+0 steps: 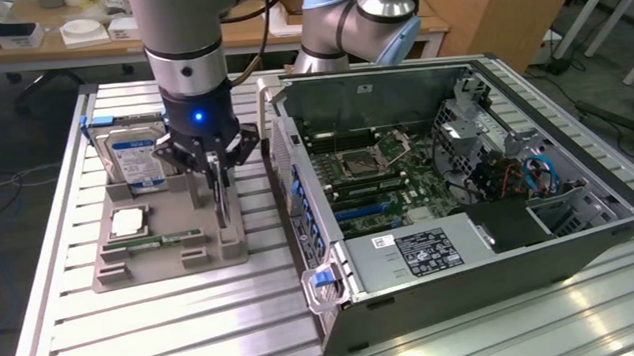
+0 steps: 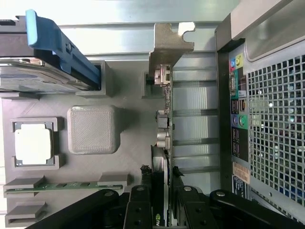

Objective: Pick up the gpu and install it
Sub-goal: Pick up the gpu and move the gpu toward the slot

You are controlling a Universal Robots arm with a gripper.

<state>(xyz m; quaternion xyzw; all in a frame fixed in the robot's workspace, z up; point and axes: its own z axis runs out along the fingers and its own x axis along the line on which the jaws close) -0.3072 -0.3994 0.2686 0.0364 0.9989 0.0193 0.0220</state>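
The gripper clamps narrowly on the gpu, which stands on edge at the gray tray's right side, left of the computer case.

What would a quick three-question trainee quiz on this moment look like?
1. True or false: the gpu is already seated inside the computer case.
2. What is the end effector closed on? A: the memory stick. B: the gpu. C: the processor chip.
3. Fill in: the hard drive stands in the gray tray, on the exterior view's ____ of the computer case.

Key: 1 false, it stands on edge at the gray tray; 2 B; 3 left.
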